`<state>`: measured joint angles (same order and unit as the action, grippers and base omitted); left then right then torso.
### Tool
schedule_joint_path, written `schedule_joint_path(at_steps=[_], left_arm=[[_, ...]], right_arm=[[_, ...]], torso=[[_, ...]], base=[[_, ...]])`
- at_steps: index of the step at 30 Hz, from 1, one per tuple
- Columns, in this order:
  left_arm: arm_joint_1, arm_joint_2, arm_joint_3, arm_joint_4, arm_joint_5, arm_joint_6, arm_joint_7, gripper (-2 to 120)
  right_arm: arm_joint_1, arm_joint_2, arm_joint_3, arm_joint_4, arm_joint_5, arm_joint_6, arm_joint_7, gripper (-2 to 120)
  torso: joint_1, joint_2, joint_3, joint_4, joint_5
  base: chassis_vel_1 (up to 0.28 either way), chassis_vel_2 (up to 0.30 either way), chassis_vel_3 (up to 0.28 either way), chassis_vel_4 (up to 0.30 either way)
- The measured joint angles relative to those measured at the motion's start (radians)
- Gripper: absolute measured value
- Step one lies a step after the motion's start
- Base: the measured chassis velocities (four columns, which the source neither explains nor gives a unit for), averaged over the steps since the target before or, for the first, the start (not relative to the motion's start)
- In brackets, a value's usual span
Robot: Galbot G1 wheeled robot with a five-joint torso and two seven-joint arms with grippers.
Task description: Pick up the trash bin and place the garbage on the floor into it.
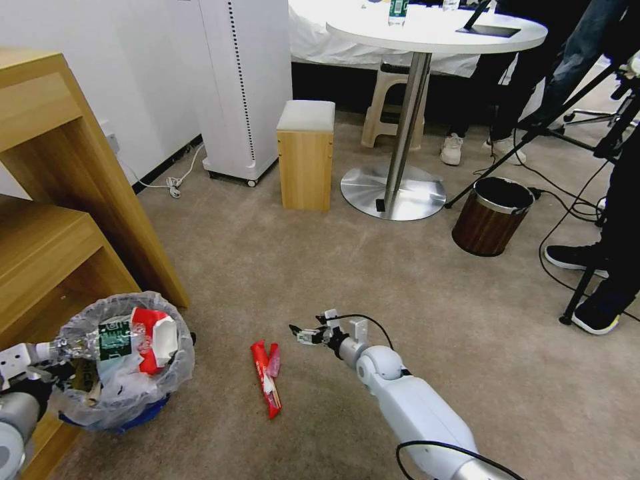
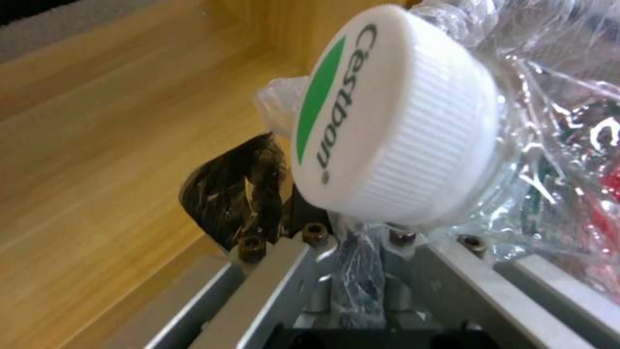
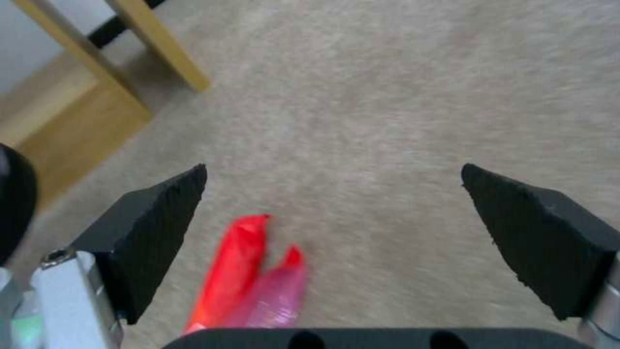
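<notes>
The trash bin (image 1: 123, 363), blue-bodied with a crinkled clear liner, stands at the lower left beside the wooden shelves. It holds a clear bottle (image 1: 100, 341) and a red carton (image 1: 155, 340). My left gripper (image 1: 47, 377) is at the bin's near rim, shut on rim and liner. In the left wrist view the left gripper (image 2: 336, 228) pinches clear plastic just under the bottle's white cap (image 2: 394, 116). A red wrapper (image 1: 267, 377) lies on the beige floor (image 1: 373, 280). My right gripper (image 1: 303, 333) hovers open just beyond it. In the right wrist view the right gripper (image 3: 333, 167) has wide-spread fingers above the red wrapper (image 3: 245, 276).
Wooden shelves (image 1: 60, 220) crowd the left side. Farther off stand a wooden stool (image 1: 305, 155), a round table's metal base (image 1: 393, 190) and a brown wood-grain bin (image 1: 492, 215). Tripod legs (image 1: 533, 133), cables and people's shoes fill the right edge.
</notes>
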<state>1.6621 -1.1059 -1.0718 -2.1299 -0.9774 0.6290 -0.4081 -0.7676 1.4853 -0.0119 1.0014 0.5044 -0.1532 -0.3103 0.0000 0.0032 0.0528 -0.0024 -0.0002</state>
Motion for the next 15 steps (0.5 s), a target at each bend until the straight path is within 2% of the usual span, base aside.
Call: schedule_joint_path(at_steps=[5,6,7,10,12,14,15], left_arm=[[-0.005,-0.014,0.024,-0.023,0.016,0.0,0.0,1],[-0.006,-0.018,0.029,-0.028,0.021,0.0,0.0,1],[-0.006,-0.018,0.029,-0.028,0.021,0.0,0.0,1],[-0.008,-0.026,0.039,-0.032,0.031,0.0,0.0,1],[-0.008,-0.028,0.041,-0.032,0.033,-0.001,0.0,1],[-0.008,-0.033,0.048,-0.034,0.04,-0.002,0.001,1],[-0.008,-0.033,0.048,-0.034,0.04,-0.002,0.001,1]], right_arm=[[-0.007,0.052,-0.012,0.003,0.032,-0.039,-0.011,100],[-0.014,0.059,-0.021,0.022,0.04,-0.082,0.004,100],[-0.014,0.059,-0.021,0.022,0.04,-0.082,0.004,100],[-0.024,0.068,-0.038,0.06,0.057,-0.203,0.06,100],[-0.026,0.069,-0.04,0.065,0.063,-0.228,0.068,100],[-0.033,0.068,-0.047,0.083,0.077,-0.318,0.094,100],[-0.033,0.068,-0.047,0.083,0.077,-0.318,0.094,100]], torso=[[0.0,0.0,0.0,0.0,0.0001],[0.0,0.0,0.0,0.0,0.0001],[0.0,0.0,0.0,0.0,0.0001],[0.0,0.0,0.0,0.0001,0.0001],[0.0,0.0,0.0,0.0001,0.0001],[0.0,0.0,0.0,0.0001,0.0],[0.0,0.0,0.0,0.0001,0.0]], base=[[0.0,0.0,0.0,0.0],[0.0,0.0,0.0,0.0],[0.0,0.0,0.0,0.0],[0.0,0.0,0.0,0.0],[0.0,0.0,0.0,0.0],[0.0,0.0,0.0,0.0],[0.0,0.0,0.0,0.0]])
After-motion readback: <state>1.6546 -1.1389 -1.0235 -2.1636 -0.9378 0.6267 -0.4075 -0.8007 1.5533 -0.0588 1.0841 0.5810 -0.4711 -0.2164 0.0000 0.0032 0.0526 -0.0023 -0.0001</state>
